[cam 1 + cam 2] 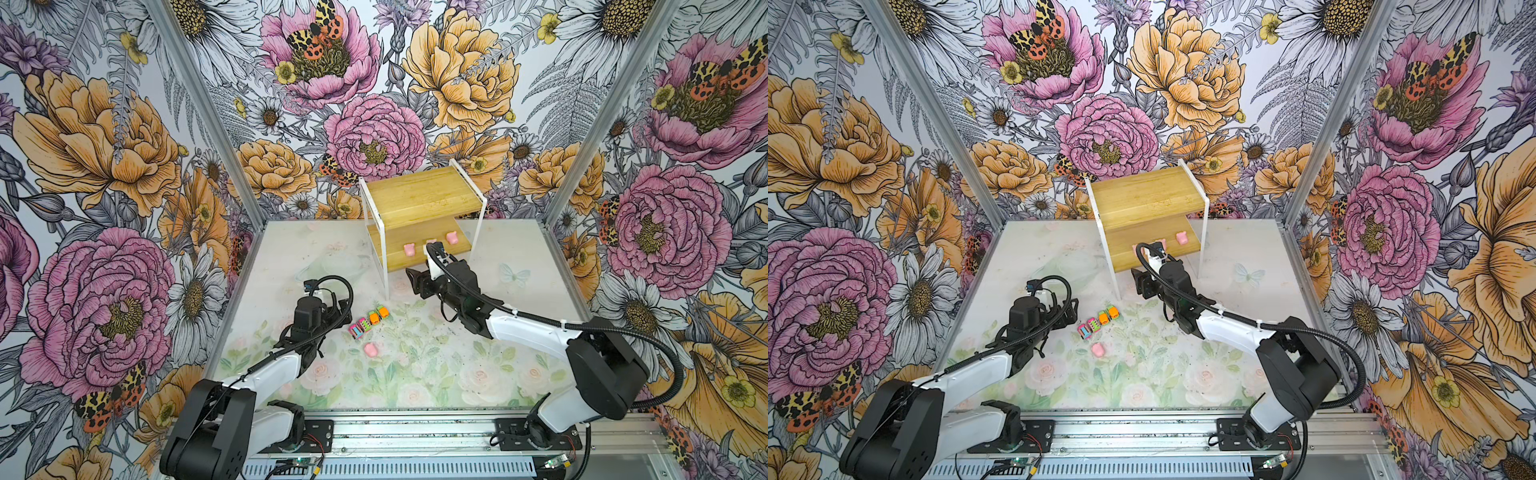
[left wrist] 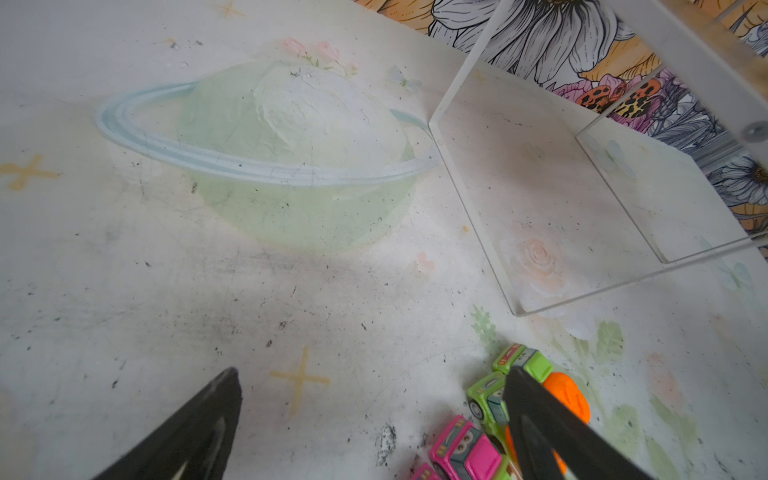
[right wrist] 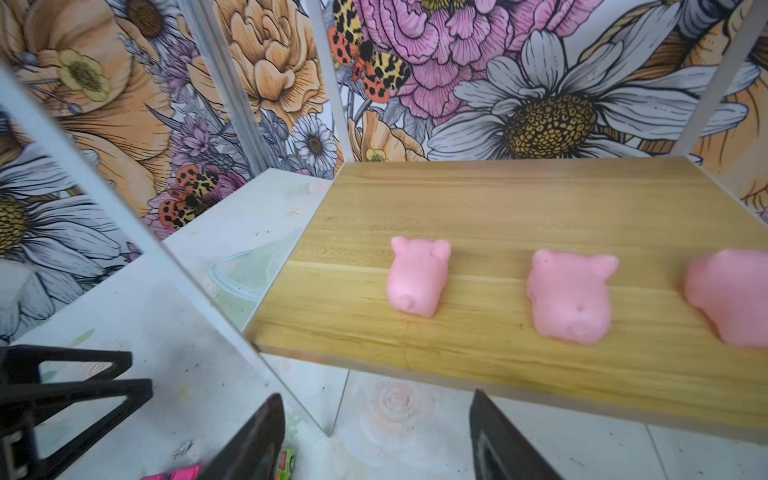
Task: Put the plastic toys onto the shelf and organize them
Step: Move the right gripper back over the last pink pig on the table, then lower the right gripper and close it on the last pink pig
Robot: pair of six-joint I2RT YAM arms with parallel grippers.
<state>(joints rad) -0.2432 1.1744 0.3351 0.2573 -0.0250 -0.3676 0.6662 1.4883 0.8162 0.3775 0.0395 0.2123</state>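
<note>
While flowered wallpaper (image 1: 104,137) crowds three sides, both top views show the shelf (image 1: 419,195) at the back of the rose-printed table (image 1: 436,374), three pigs (image 1: 409,249) on its lower board, four cars (image 1: 368,322) and a fourth pig (image 1: 371,349) loose in front. Left wrist view: the left gripper (image 2: 372,372) gapes wide, empty, above scuffed tabletop beside the cars. Right wrist view: the right gripper (image 3: 377,395) is spread, empty, facing the pigs.

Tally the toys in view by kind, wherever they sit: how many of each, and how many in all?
Pink pigs: 4 (three on the lower board of the shelf, one on the table)
Pink cars: 2
Orange-and-green cars: 2
Total: 8
</note>
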